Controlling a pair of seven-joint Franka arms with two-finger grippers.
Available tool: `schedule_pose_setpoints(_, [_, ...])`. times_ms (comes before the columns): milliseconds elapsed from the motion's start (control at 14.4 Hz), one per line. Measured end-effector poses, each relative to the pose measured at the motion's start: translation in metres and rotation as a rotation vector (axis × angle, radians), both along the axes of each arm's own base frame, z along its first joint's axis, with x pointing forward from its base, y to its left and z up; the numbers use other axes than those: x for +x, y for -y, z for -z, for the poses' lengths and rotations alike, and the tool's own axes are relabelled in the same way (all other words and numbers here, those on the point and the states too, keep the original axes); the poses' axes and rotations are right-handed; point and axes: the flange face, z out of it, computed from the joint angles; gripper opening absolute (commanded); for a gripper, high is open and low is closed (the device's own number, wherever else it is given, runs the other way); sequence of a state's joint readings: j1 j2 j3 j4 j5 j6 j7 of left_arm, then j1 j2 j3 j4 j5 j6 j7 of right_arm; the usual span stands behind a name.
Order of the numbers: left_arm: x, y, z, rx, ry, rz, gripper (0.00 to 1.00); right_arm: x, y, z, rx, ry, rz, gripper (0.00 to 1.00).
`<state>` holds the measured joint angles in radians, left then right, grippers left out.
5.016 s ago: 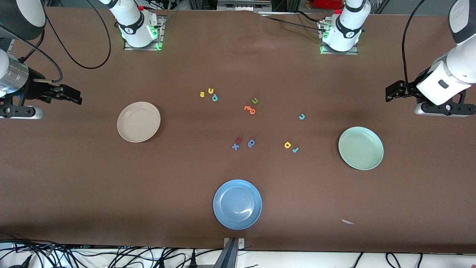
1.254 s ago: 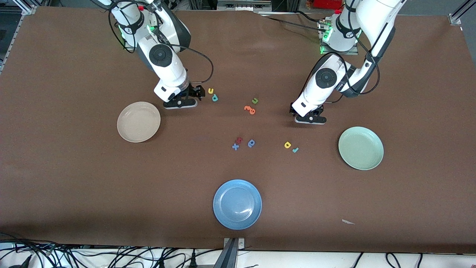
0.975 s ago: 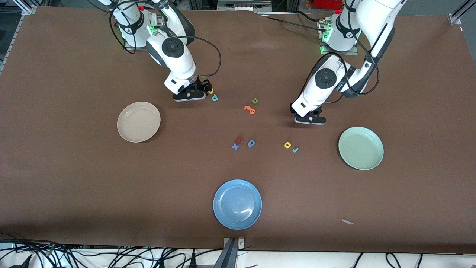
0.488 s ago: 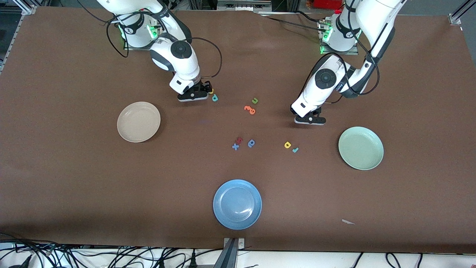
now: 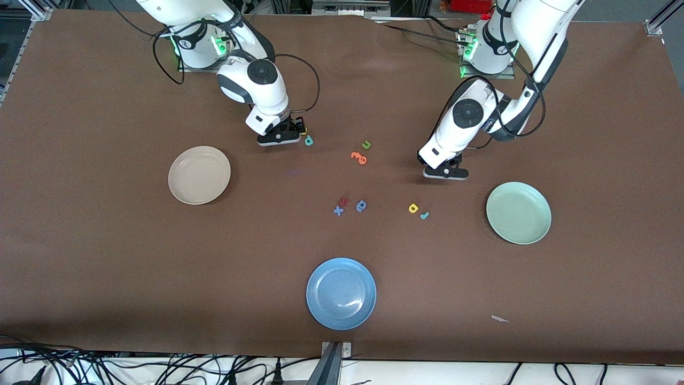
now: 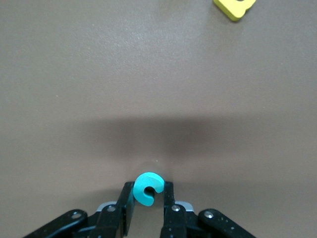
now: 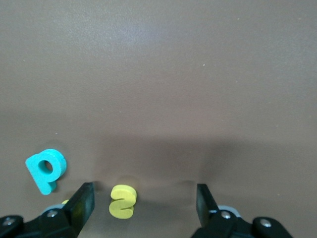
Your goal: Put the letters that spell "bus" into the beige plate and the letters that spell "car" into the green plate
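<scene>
The blue plate [image 5: 341,293] lies nearest the front camera on the brown desk [image 5: 107,256]. Farther on lie 2 blue letters [image 5: 361,206] and 1 red letter [image 5: 344,201], with the yellow a [image 5: 413,208] and teal r [image 5: 424,215] toward the left arm's end. The green plate [image 5: 518,213] and the beige plate [image 5: 199,175] are both empty, at the left and right arm's ends respectively.

The left gripper [image 5: 444,172] is down at the desk surface, farther from the camera than the yellow a. Its wrist view shows what the front view hides: both fingers [image 6: 125,210] closed against the teal c [image 6: 147,189], with the yellow a [image 6: 235,6] well apart from the gripper.

The orange letters [image 5: 359,157] and green u [image 5: 366,144] lie between the 2 grippers.

The right gripper [image 5: 291,133] is down at the desk, jaws spread wide. Its wrist view shows the yellow s [image 7: 123,201] between the fingers [image 7: 80,203], touching neither, and the teal b [image 7: 45,170] just outside them. The yellow u [image 5: 303,130] is mostly hidden beside the gripper.

Cables hang at the desk's near edge. No legible writing.
</scene>
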<state>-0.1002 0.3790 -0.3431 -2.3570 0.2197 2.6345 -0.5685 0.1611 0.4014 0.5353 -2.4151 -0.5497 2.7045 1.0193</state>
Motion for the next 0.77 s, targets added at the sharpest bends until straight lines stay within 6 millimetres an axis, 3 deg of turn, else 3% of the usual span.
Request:
schedule_pose_setpoints(139, [0.012, -0.003, -0.008, 0.04, -0.04, 0.001, 0.07, -0.002, 0.0, 0.003, -0.001, 0.002, 0.005, 0.7])
schedule_pose_setpoints(418, [0.06, -0.019, -0.046, 0.096, -0.094, 0.023, 0.06, -0.001, -0.003, 0.0, 0.01, 0.01, 0.008, 0.5])
schedule_pose_setpoints(557, [0.08, -0.049, -0.056, 0.083, -0.092, 0.047, 0.06, 0.0, -0.003, -0.001, 0.011, 0.014, 0.01, 0.37])
schedule_pose_setpoints(766, [0.109, -0.122, -0.065, 0.051, -0.08, 0.103, 0.06, 0.001, -0.004, -0.005, 0.015, 0.023, 0.009, 0.12])
